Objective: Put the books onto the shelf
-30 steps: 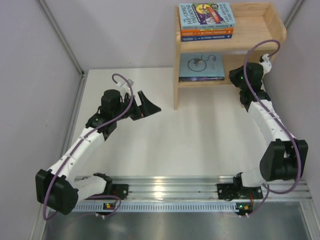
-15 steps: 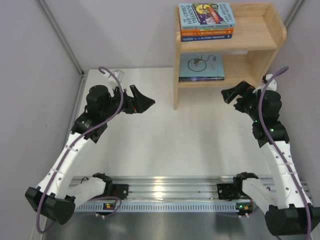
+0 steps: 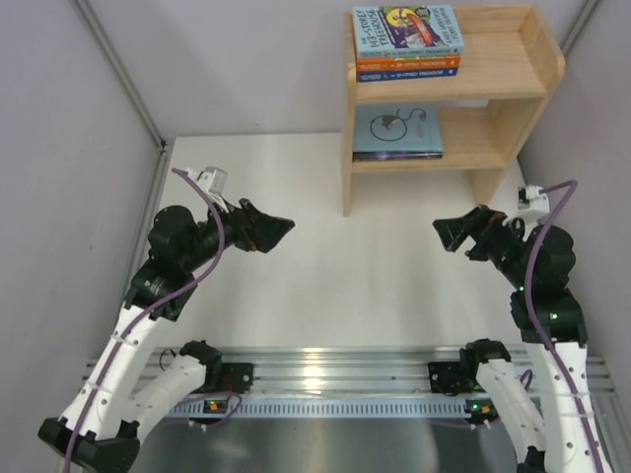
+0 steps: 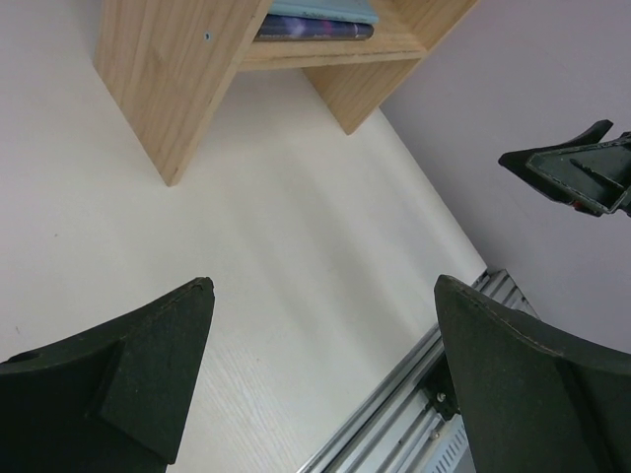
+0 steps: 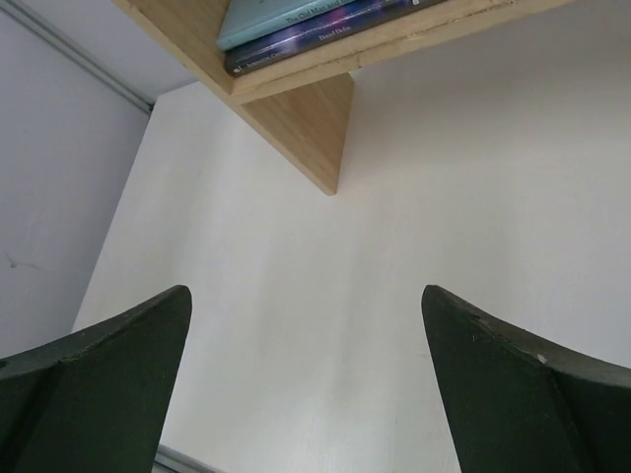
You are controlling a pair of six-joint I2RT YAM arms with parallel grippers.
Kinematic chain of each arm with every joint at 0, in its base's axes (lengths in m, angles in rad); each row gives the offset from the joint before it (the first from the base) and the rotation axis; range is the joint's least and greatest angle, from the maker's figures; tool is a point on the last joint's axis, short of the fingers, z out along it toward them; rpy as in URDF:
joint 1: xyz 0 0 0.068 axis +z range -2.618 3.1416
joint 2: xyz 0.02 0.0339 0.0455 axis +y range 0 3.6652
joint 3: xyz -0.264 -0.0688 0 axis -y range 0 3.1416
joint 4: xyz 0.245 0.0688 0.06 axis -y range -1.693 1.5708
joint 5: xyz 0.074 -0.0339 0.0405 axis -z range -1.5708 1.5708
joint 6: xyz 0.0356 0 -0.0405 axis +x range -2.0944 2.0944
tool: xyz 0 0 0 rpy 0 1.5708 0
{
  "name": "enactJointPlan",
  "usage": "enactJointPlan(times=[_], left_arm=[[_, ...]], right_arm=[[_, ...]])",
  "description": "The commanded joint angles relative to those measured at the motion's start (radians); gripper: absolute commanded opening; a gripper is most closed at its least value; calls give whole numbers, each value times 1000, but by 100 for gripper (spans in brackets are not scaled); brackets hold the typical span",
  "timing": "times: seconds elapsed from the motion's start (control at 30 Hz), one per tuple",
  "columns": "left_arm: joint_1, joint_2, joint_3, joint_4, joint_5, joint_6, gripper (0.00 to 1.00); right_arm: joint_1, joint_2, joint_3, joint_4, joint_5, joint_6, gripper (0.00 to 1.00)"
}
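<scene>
The wooden shelf [image 3: 503, 89] stands at the table's far right. Its upper level carries three stacked books: a light blue one with a purple picture [image 3: 407, 28] on an orange one [image 3: 407, 61] and a dark blue one [image 3: 407, 73]. On the lower level a pale blue book with a line drawing [image 3: 397, 128] lies on a dark purple one [image 3: 397, 155]; both also show in the wrist views [image 4: 315, 25] [image 5: 315, 20]. My left gripper [image 3: 279, 235] [image 4: 323, 284] and my right gripper [image 3: 446, 235] [image 5: 306, 291] hover open and empty over the table, facing each other, short of the shelf.
An aluminium rail [image 3: 315, 370] runs along the near edge with both arm bases on it. Pale walls close in the left and right sides. The shelf's left side panel [image 4: 168, 69] reaches the tabletop between the two grippers and the back wall.
My right arm has pulled back from the shelf's lower level toward the near side, and its gripper has opened. The left arm has drawn back slightly to the left and nearer.
</scene>
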Motion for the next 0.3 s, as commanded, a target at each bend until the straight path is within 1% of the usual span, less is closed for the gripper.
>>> enactJointPlan(times=[0.0, 0.07, 0.27], left_arm=[[0, 10, -11, 86, 18, -24, 99], [-1, 12, -15, 86, 26, -24, 99], [-1, 1, -30, 83, 17, -24, 99]], right_arm=[[-4, -6, 11, -24, -4, -29, 100], [-5, -4, 17, -33, 21, -31, 100], [-5, -23, 35, -39, 30, -39, 100]])
